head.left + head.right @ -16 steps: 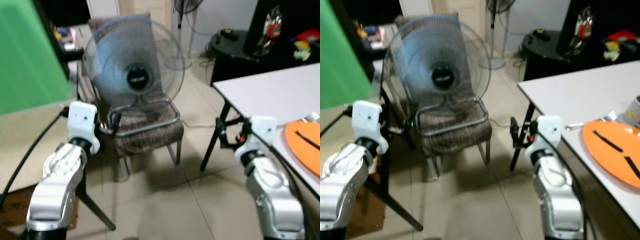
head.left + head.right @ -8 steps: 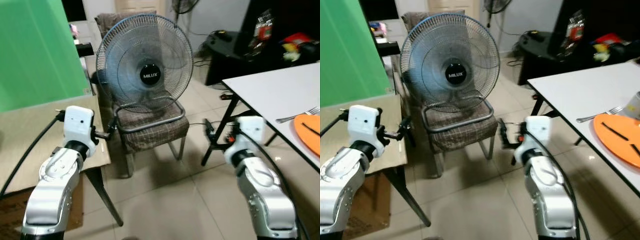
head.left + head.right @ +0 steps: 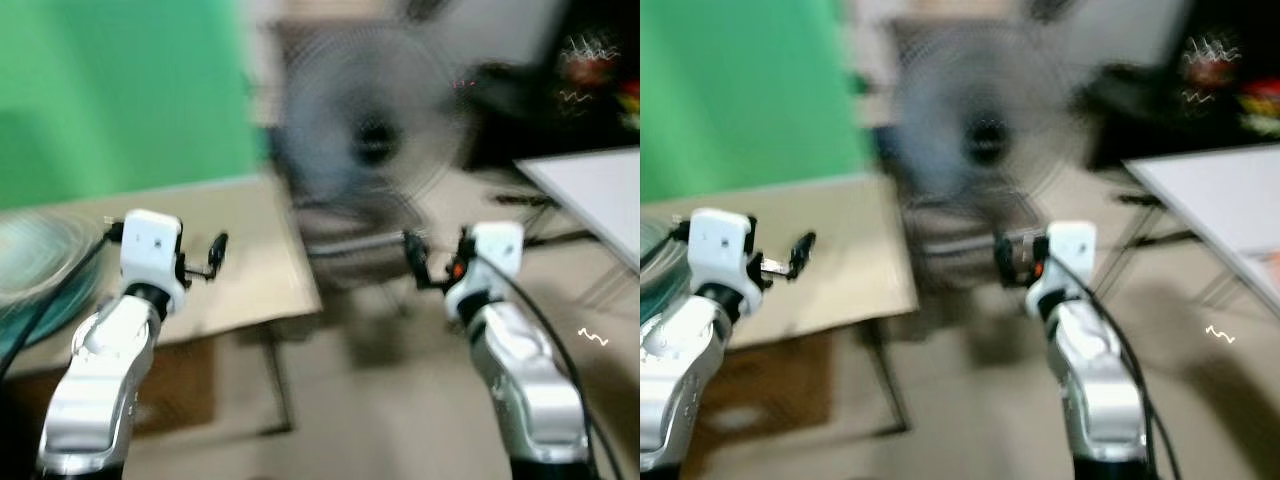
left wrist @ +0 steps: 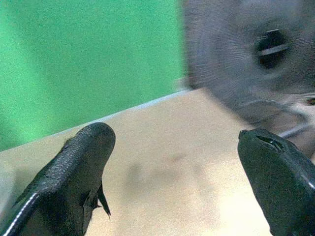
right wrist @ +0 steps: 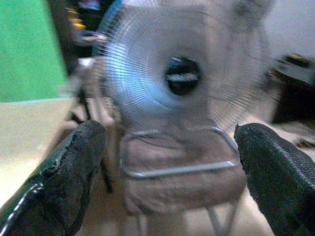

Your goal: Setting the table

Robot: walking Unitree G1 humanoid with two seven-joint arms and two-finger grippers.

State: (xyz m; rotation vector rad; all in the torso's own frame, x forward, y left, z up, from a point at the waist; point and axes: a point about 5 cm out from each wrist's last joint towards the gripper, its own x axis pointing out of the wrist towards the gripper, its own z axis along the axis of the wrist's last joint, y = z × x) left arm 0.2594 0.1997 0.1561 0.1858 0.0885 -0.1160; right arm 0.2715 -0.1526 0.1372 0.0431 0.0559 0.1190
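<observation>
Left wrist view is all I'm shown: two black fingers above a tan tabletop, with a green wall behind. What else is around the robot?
Observer: A white rectangular table stands off to the robot's right, apart from the tan wooden table.
Operator: What is the other arm doing?
Observer: The right end effector is raised with its fingers apart. It points at a grey round wire-caged fan that sits on a brown cushioned metal-framed chair.
</observation>
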